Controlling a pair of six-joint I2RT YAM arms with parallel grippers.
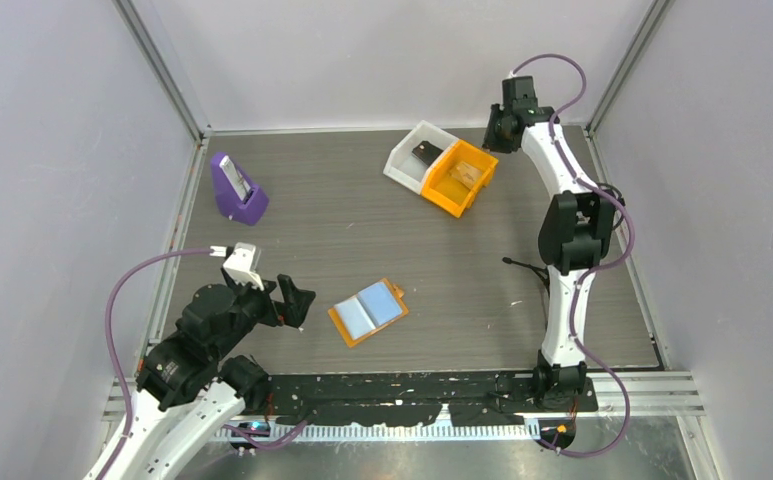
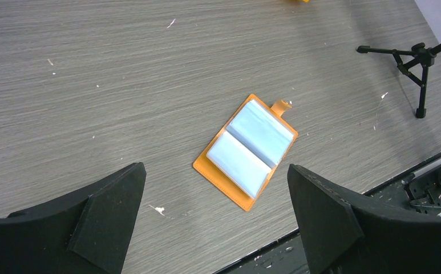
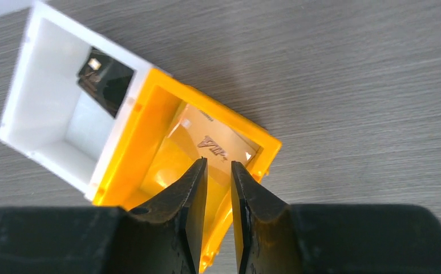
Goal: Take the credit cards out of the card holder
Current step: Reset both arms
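The card holder [image 1: 367,311] lies open like a book on the table [image 1: 342,215], in the near middle and just in front of the left arm, with its light blue inner panels facing up and its small tab pointing away. We think it is laid flat and open so that the pockets can be reached from above. From these views we cannot tell whether any card is inside the panels. The left gripper [image 1: 297,298] hovers high beside the holder with its jaws spread fully apart and nothing between them. In its own wrist view the holder sits in the gap between the two fingers, so we judge that this arm is placed ready either to press the holder down or to pick at a card. The right gripper [image 3: 218,164] hangs at the far side, directly over the orange bin [image 3: 126,142], which touches the white bin [image 3: 41,108]. Its jaws stand only a little apart and hold nothing. A golden card [image 3: 212,140] rests inside the orange bin under them, and a dark card [image 3: 105,77] rests in the white one, so these bins seem to be where the removed cards are collected.
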